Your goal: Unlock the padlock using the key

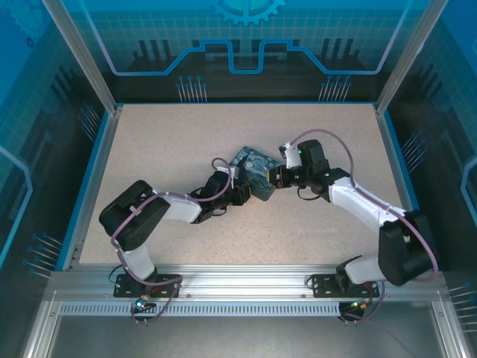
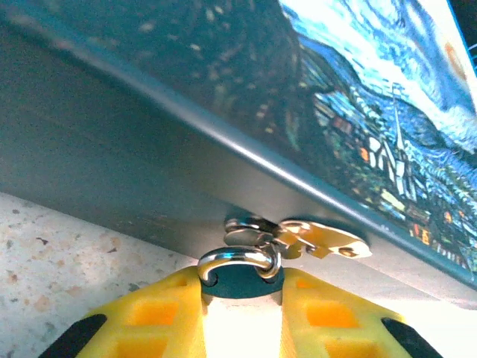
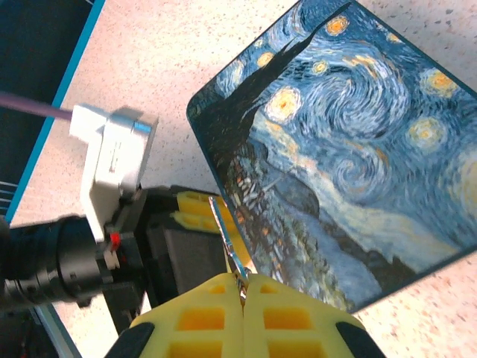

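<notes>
Overhead light: you get bright, even light on the counter [image 1: 186,142], with soft shadows beneath both arms and dim surrounding walls.
Left wrist focus: the padlock shackle looks sharp, but the tin [image 2: 134,156] wall is blurred and shaded.
Left wrist glare: the padlock [image 2: 237,261] shackle glints, and your left claw [image 2: 242,292] glows overexposed yellow.
Right wrist: the tin lid is sharp, the key [image 3: 223,235] glints, and your right claw [image 3: 244,287] blurs.

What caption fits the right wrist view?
Right tool pinching the key beside the painted tin, facing the left tool.

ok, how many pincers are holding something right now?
2. The left pincer clamps the tiny bluish padlock hanging on the blue swirl-painted tin box; the right pincer pinches the thin metal key.
</notes>
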You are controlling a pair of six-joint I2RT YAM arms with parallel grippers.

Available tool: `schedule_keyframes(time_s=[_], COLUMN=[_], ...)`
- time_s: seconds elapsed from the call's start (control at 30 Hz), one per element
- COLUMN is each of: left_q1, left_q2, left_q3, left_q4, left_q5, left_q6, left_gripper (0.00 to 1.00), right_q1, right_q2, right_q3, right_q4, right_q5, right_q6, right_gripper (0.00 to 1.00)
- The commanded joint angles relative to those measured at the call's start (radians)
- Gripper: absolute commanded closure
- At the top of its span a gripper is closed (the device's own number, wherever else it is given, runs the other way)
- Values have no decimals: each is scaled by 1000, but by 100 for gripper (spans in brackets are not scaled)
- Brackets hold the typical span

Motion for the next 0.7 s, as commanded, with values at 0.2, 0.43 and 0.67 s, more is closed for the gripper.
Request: schedule_keyframes(time_s=[0.2,0.43,0.67], left_q1=[-9,-13,-13], left_q2=[-94,-107,-145], left_q3=[99,122,120], left_q4=[-163,-159,-159], left_q5=[80,109,130], left_q6=[-237,-344,-425], left_gripper=[88,92,92], right_q1=[31,123,154], right_q2=[-149,-104,-19], right_q3=[-183,-214,-171], right_q4=[-104,-47,-2], right_q5=[16,106,120], right_q6=[-96,-119,-212], right_gripper=[100,100,100])
